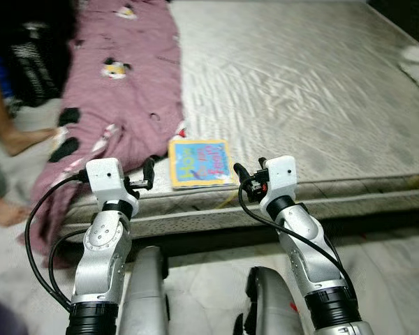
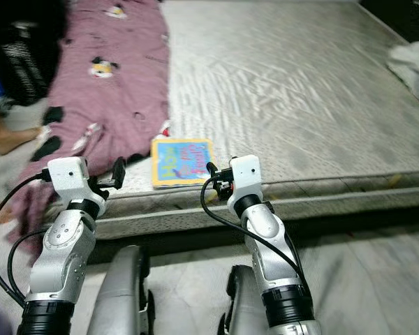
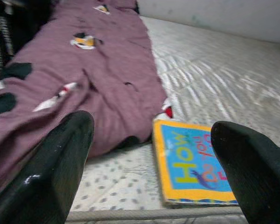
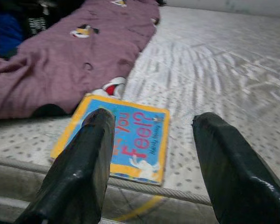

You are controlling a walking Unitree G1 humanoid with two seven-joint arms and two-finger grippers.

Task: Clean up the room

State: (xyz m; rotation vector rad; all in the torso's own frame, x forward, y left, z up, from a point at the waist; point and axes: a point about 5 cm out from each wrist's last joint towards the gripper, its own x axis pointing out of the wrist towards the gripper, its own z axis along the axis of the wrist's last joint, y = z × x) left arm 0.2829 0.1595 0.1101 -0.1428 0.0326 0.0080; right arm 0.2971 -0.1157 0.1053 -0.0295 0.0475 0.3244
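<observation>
Right gripper [image 4: 149, 158] is wide open, holding nothing, just short of the book [image 1: 200, 162] lying flat at the mattress [image 1: 300, 91] edge beside the purple blanket [image 1: 119, 91]. Left gripper [image 3: 154, 163] likewise open. You're on approach; next, straddle the book's near edge and close.

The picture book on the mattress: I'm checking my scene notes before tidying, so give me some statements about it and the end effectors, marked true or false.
1. The picture book lies flat near the mattress edge. True.
2. The book rests on the floor. False: it is on the mattress.
3. The purple blanket lies to the book's left. True.
4. The right end effector is shut on the book. False: it is open, short of it.
5. The left end effector is open. True.
</observation>
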